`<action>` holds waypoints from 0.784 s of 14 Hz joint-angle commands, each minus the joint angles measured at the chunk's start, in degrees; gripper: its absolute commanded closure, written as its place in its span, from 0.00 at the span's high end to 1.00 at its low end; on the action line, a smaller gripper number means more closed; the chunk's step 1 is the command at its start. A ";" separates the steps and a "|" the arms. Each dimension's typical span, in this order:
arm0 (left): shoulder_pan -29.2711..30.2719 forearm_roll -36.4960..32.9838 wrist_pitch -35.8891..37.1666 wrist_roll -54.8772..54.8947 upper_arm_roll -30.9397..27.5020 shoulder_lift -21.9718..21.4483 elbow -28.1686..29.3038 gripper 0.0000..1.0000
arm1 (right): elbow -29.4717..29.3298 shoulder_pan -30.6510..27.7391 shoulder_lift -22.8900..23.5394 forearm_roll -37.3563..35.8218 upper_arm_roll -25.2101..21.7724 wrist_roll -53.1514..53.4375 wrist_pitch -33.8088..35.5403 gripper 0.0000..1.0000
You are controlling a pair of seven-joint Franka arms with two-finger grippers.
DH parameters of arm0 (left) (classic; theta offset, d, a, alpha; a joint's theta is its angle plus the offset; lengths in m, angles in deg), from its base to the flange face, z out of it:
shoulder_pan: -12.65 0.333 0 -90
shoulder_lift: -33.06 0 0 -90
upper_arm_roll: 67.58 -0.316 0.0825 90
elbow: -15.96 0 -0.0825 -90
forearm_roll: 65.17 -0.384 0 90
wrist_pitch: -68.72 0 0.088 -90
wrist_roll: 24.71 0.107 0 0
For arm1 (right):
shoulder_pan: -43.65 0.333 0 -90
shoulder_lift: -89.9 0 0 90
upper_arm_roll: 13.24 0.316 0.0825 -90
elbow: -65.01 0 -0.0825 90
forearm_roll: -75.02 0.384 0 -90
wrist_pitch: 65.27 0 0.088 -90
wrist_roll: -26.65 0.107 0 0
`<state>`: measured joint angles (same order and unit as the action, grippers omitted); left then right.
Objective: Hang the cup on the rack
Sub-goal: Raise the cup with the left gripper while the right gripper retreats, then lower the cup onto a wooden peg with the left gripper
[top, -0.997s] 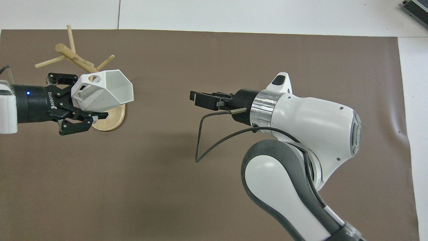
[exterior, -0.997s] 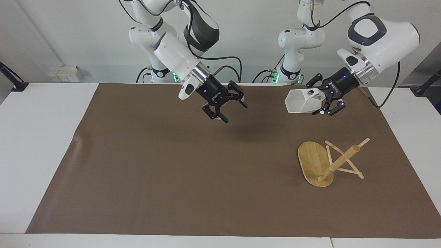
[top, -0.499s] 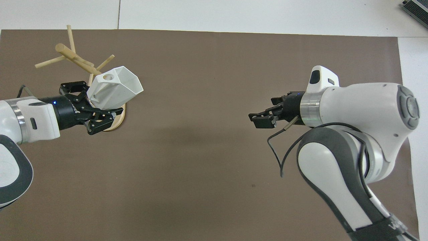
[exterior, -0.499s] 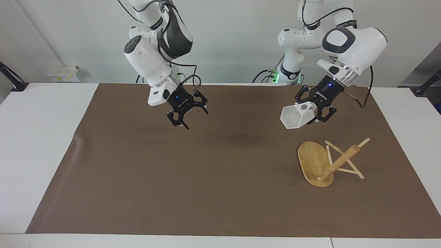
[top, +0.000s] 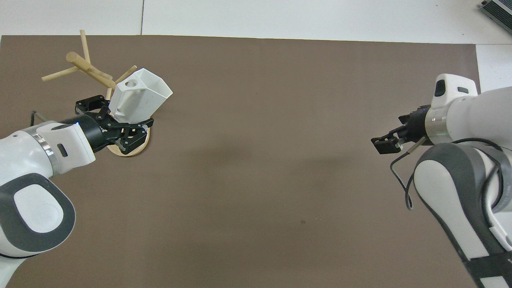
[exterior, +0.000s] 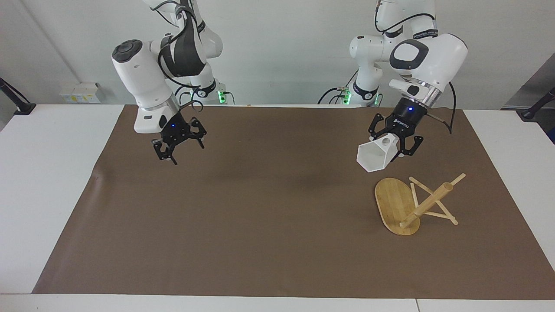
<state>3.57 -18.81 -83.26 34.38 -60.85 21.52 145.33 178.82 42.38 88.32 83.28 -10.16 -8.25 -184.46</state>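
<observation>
brown mat (exterior: 260,208) covered tabletop (exterior: 47,173). left claw (exterior: 395,145) clamped the cup (exterior: 376,156) aloft over mat beside the rack (exterior: 416,203), which lay tipped over. right claw (exterior: 178,145) hung wide, empty.

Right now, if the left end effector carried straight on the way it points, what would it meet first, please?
The left end effector points down, holding the white cup mouth-first in the air. Straight on, the cup's rim would probably reach the brown mat out to the side of the bamboo mug tree's base, though depth is uncertain.
</observation>
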 commanded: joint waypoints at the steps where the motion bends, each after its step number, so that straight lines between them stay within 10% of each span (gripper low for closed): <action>1: -1.46 -0.48 -5.33 -3.62 -0.40 -1.03 2.81 0.00 | -0.34 -0.31 -0.53 -1.93 -3.42 6.30 4.03 1.00; 11: -4.10 3.47 -18.70 -6.09 -0.31 7.06 2.20 0.00 | -15.11 -1.80 -0.09 -6.77 -4.66 31.64 22.94 1.00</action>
<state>0.49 -16.53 -100.45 29.05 -60.62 28.72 147.66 164.37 42.18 88.08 77.71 -14.99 21.95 -162.39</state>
